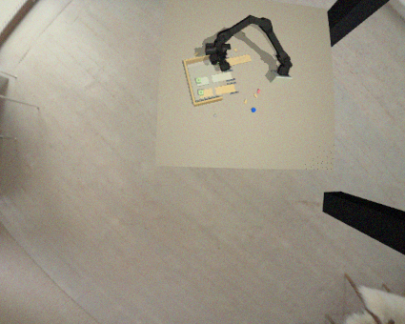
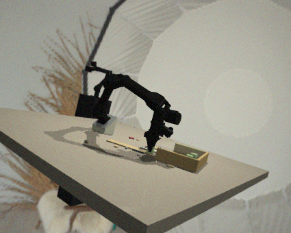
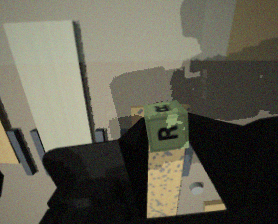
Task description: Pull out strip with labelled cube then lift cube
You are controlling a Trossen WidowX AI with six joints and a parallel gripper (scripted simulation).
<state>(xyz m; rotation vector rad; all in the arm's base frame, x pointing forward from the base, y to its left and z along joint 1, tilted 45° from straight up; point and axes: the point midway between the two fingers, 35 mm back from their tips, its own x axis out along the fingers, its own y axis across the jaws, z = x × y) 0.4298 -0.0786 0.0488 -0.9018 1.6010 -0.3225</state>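
Arm (image 2: 140, 93) arched forward, wrist down; fingers partly closed.

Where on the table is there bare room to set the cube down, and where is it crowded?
Bare: the wide stretch of table below the blue dot, and the strip left of the tray. Crowded: inside the tray with its strips, around the hand closing on the cube, and the small bits by the pink piece.
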